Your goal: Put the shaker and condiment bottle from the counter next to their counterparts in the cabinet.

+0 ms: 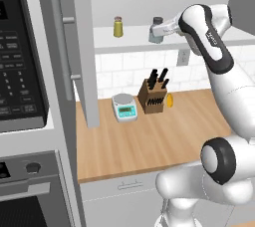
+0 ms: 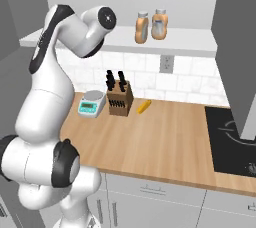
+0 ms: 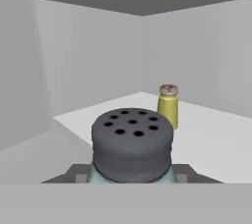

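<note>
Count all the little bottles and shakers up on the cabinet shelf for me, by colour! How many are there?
Orange bottles: 2, side by side, one and its twin
Olive-yellow shaker: 1
Blue-grey shaker: 1, held in the claw
Total: 4

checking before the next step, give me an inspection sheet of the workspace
surface: wooden counter, white cabinet shelf above it
job's things: blue-grey shaker held at the shelf, right of the yellow shaker; two orange bottles side by side on the shelf
clutter: scale, knife block, small yellow item on the counter
grippers: gripper shut on the blue-grey shaker
cables: nothing seen
surroundings: cabinet door open, microwave, wall outlet, cooktop
</note>
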Tool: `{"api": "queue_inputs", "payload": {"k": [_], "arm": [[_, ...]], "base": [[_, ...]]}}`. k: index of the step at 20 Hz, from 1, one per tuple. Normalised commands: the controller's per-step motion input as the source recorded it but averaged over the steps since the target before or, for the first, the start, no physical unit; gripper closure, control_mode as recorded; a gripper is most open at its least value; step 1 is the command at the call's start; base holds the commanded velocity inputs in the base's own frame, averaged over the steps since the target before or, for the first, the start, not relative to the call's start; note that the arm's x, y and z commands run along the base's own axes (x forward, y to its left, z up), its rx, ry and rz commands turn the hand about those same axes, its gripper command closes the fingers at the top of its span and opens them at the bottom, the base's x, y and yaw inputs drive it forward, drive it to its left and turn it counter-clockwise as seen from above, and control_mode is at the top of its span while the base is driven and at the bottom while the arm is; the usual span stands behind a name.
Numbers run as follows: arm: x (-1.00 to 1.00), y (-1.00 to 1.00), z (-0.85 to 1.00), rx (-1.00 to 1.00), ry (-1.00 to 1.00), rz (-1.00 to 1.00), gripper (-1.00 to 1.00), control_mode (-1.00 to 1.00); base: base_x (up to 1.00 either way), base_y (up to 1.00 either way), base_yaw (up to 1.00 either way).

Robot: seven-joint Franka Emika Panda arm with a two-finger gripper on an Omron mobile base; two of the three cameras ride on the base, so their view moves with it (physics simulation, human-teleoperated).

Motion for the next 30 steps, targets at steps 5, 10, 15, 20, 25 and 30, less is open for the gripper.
{"api": "queue_inputs", "payload": {"k": [5,10,15,20,25,30], "arm": [[0.54,0.04,0.0,-0.02,0.01,0.0,1.0,-1.0],[0.48,0.19,0.0,-0.02,0.0,0.0,1.0,-1.0],[0.48,0.3,0.0,0.0,0.0,0.0,1.0,-1.0],[0.37,0.04,-0.06,-0.02,-0.05,-0.01,1.0,-1.0],[0.27,0.0,-0.06,-0.07,-0.04,-0.06,1.0,-1.0],[0.32,0.05,-0.07,0.03,0.02,0.0,1.0,-1.0]], "base": [[0.0,0.0,0.0],[0.0,0.0,0.0],[0.0,0.0,0.0],[0.0,0.0,0.0],[0.0,0.0,0.0],[0.0,0.0,0.0]]}}
